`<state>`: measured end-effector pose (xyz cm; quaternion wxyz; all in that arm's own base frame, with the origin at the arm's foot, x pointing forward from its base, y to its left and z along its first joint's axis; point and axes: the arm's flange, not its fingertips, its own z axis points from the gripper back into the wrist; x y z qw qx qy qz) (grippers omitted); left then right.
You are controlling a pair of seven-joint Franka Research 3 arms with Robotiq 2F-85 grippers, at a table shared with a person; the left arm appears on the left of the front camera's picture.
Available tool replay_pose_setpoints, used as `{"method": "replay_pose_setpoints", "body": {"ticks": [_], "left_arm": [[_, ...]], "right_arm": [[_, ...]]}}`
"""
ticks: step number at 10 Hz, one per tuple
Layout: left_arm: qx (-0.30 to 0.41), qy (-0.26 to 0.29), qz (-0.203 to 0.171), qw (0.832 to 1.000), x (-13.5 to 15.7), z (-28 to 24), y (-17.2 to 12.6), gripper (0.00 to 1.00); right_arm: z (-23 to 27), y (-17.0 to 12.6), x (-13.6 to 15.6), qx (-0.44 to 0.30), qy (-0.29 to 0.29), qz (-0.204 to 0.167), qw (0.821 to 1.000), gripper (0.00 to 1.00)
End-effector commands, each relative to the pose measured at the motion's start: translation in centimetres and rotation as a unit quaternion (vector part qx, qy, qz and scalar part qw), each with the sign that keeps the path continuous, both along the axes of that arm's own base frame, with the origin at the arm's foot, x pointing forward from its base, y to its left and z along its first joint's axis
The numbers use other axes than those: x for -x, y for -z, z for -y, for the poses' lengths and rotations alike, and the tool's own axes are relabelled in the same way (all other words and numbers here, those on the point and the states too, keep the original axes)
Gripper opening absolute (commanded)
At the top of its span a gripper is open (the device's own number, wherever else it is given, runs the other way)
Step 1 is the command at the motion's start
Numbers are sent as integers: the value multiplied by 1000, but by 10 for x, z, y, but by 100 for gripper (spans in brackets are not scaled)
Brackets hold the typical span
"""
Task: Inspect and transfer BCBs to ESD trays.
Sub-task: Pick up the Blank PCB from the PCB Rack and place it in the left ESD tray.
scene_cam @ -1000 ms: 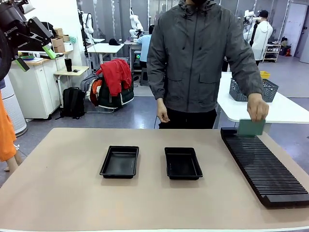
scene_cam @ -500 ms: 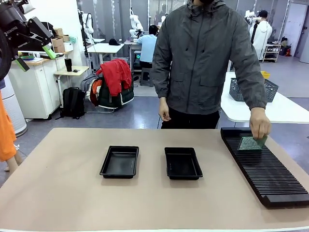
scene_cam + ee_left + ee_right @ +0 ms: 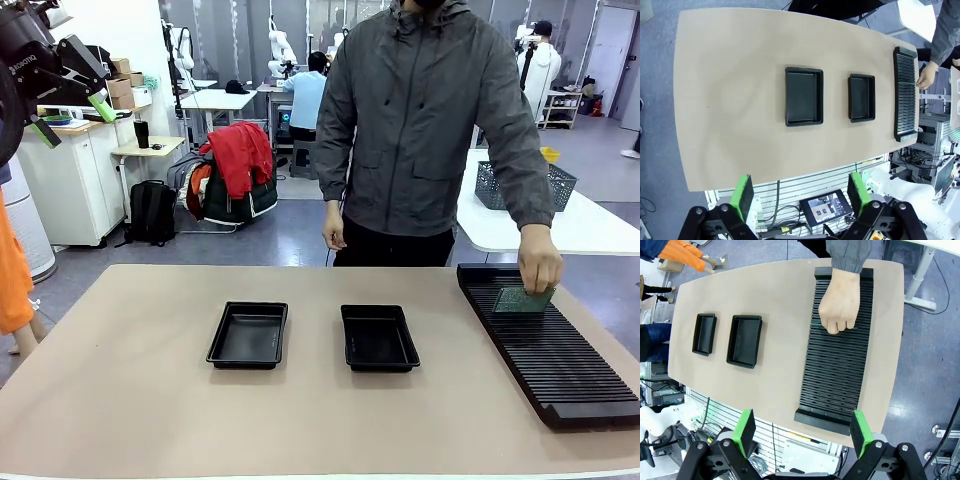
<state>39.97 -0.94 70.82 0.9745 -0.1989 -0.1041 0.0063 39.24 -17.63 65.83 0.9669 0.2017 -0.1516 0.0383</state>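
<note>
One BCB (image 3: 522,299) at far end of slotted rack (image 3: 555,350), robot's right side, tilted, pinched by person's hand (image 3: 540,268); long edge runs across the rack, along the slots. Left ESD tray (image 3: 248,333) and right ESD tray (image 3: 378,337) bare, mid-desk (image 3: 120,400), well apart from board. Right end effector (image 3: 803,426) released, nothing held, high over the rack, so nearer arm, board ahead and below. Left end effector (image 3: 800,189) released too, board off past both trays

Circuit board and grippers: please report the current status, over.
Left gripper and right gripper open, both high above the table. Circuit board at the rack's far end, gripped by the person's hand. That hand blocks any pick.
</note>
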Motion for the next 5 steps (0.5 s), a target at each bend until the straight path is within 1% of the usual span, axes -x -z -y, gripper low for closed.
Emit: {"method": "replay_pose_setpoints", "body": {"ticks": [1, 5], "left_arm": [[1, -1, 0, 1000, 0, -1, 0, 100], [1, -1, 0, 1000, 0, -1, 0, 100]], "right_arm": [[-1, 1, 3, -1, -1, 0, 1000, 100], [-1, 1, 3, -1, -1, 0, 1000, 100]]}}
